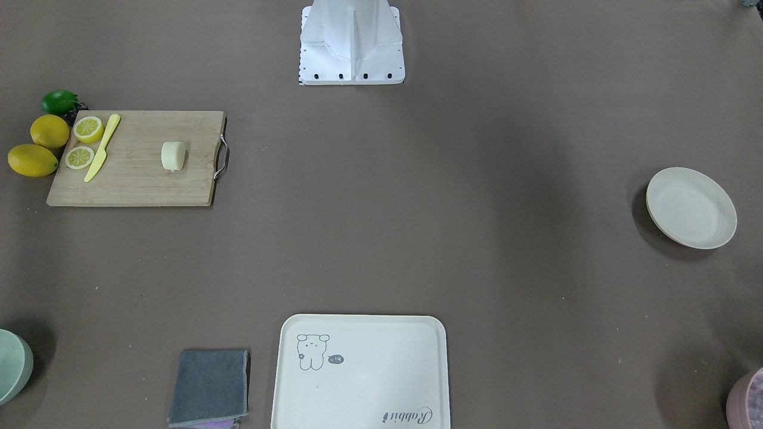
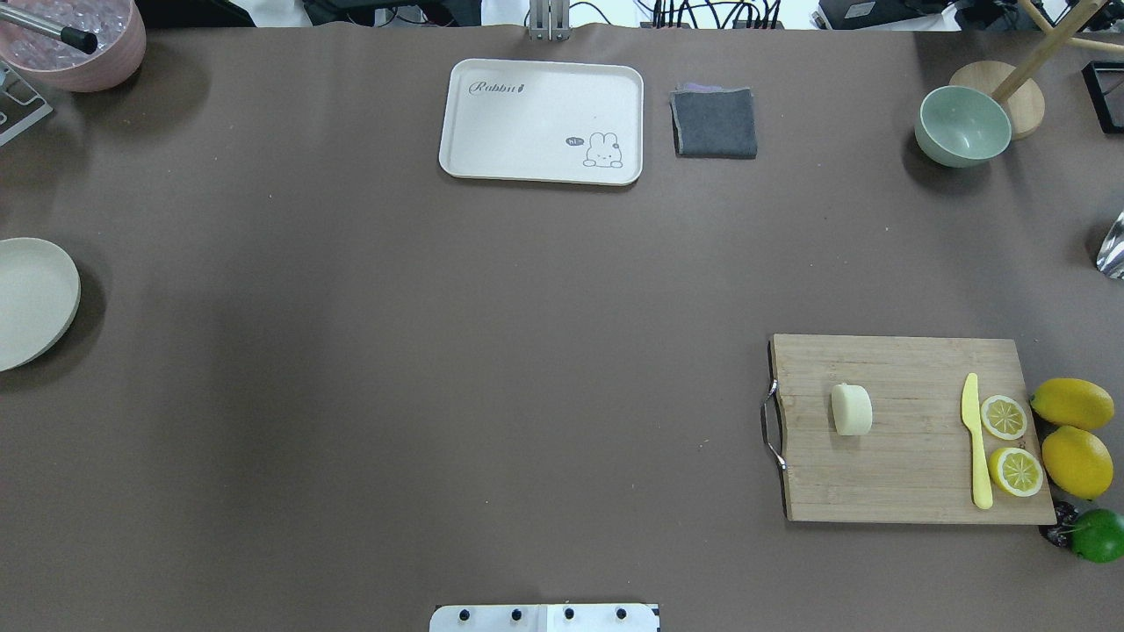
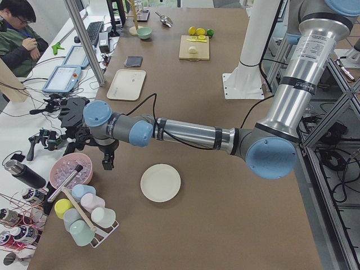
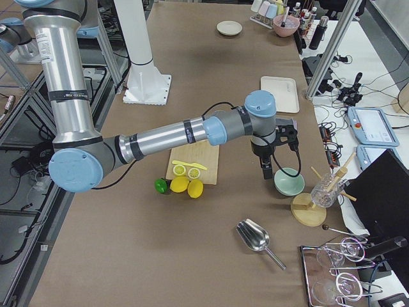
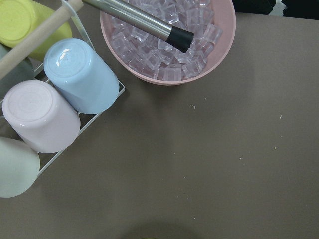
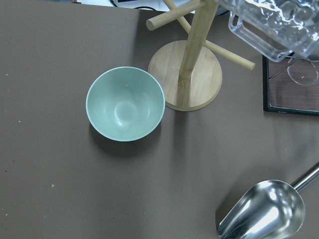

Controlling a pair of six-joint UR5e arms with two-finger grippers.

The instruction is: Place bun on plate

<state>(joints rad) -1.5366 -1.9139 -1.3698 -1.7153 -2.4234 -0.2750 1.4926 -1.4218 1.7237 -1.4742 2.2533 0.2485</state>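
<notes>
The pale cream bun (image 1: 173, 155) (image 2: 851, 409) lies on a wooden cutting board (image 2: 913, 474), apart from both grippers. At the table's other end sits the round cream plate (image 1: 691, 207) (image 2: 26, 303) (image 3: 161, 182) with nothing on it. My left gripper (image 3: 107, 161) hangs beyond the plate, near a pink bowl of ice (image 3: 70, 170); I cannot tell if it is open or shut. My right gripper (image 4: 266, 171) hovers beside the pale green bowl (image 4: 289, 181), far from the bun; its state I cannot tell either. Neither gripper shows in the overhead or front views.
On the board lie a yellow knife (image 2: 975, 452) and two lemon halves (image 2: 1004, 417); whole lemons (image 2: 1076, 461) and a lime sit beside it. A cream tray (image 2: 542, 121), grey cloth (image 2: 715, 122), cup rack (image 5: 55, 109), wooden stand (image 6: 192, 69) and metal scoop (image 6: 264, 211) ring the table.
</notes>
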